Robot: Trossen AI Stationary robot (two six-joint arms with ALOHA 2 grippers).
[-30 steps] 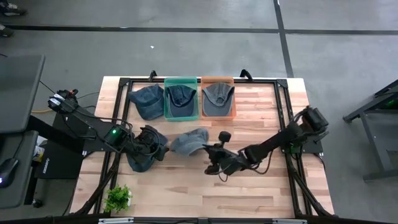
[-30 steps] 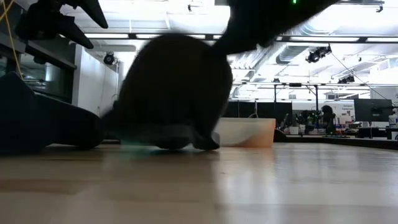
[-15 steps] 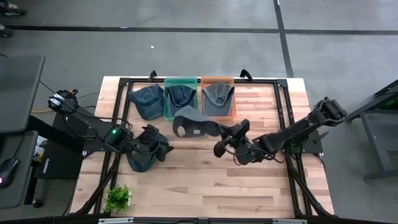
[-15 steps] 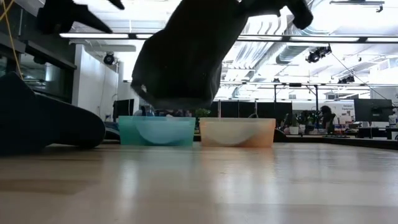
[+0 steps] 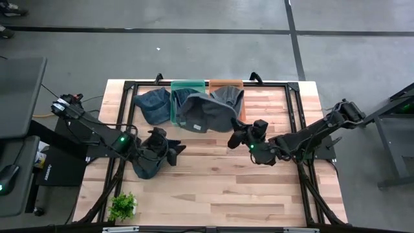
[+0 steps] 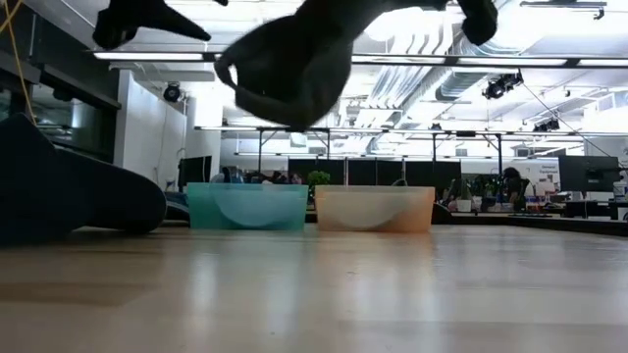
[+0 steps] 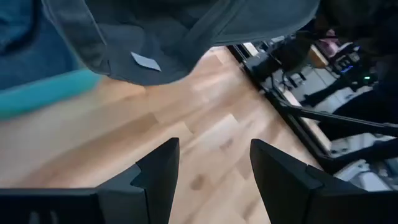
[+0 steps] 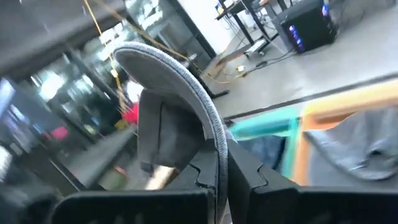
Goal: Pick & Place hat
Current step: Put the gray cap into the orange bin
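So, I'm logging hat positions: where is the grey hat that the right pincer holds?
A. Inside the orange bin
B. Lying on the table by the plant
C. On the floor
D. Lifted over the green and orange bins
D: the right pincer holds the grey hat raised above the green bin and orange bin.

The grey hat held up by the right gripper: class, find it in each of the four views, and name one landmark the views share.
High view: grey hat above the green bin, near the table's far edge.
Low view: hanging at the top, above the green bin.
Left wrist view: fills the top.
Right wrist view: its brim pinched in the right gripper.
Shared landmark: the green bin.
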